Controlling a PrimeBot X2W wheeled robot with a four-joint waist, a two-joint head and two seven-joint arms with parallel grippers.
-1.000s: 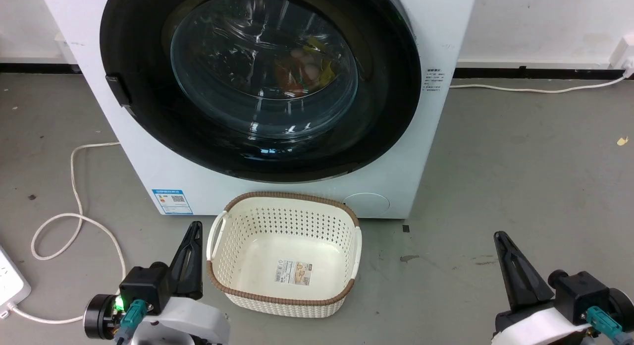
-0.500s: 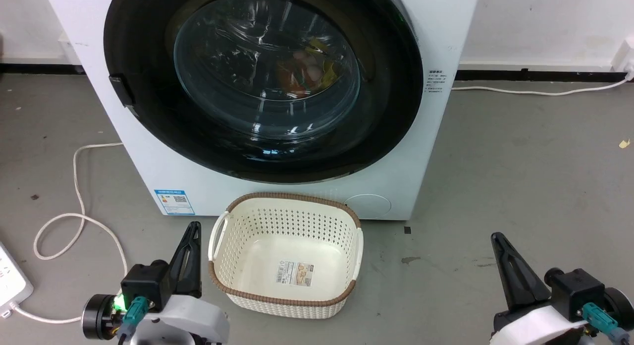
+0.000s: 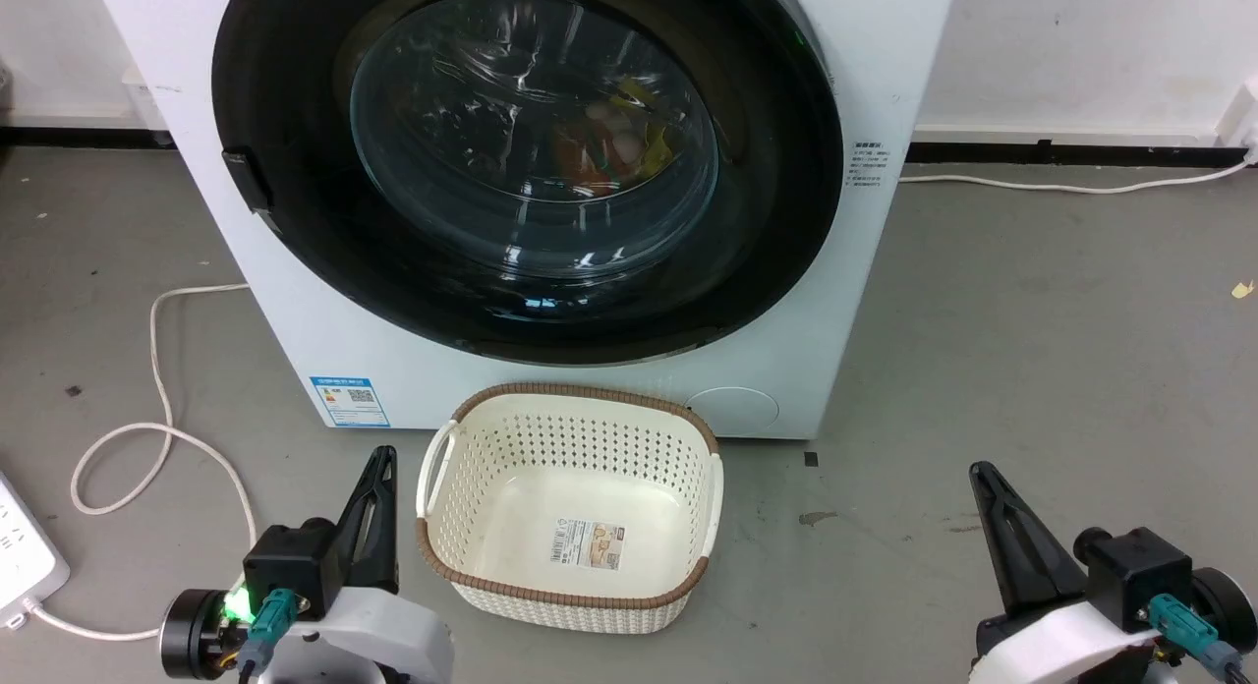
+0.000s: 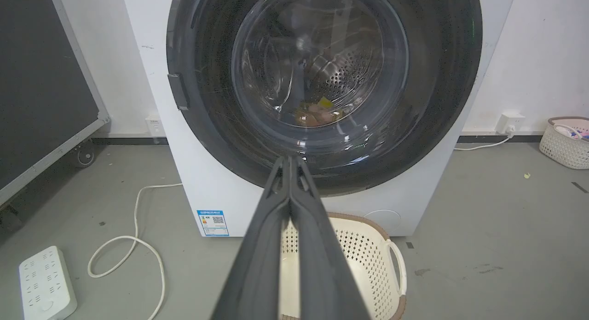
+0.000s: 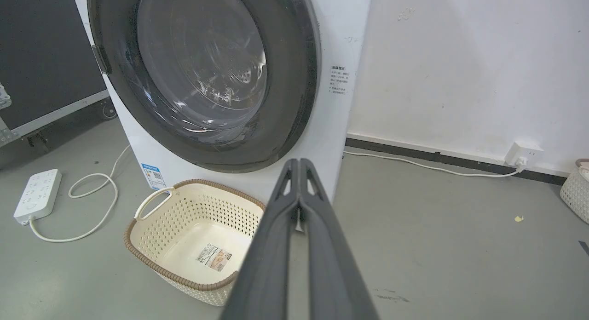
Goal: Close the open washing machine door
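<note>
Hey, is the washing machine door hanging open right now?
No, the door lies flush against the white front of the washing machine, with no gap at its black rim.

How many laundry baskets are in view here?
2. One cream basket sits on the floor before the washing machine; a second basket stands by the wall, far right in both wrist views, partly cut off. More may lie outside the frames.
</note>
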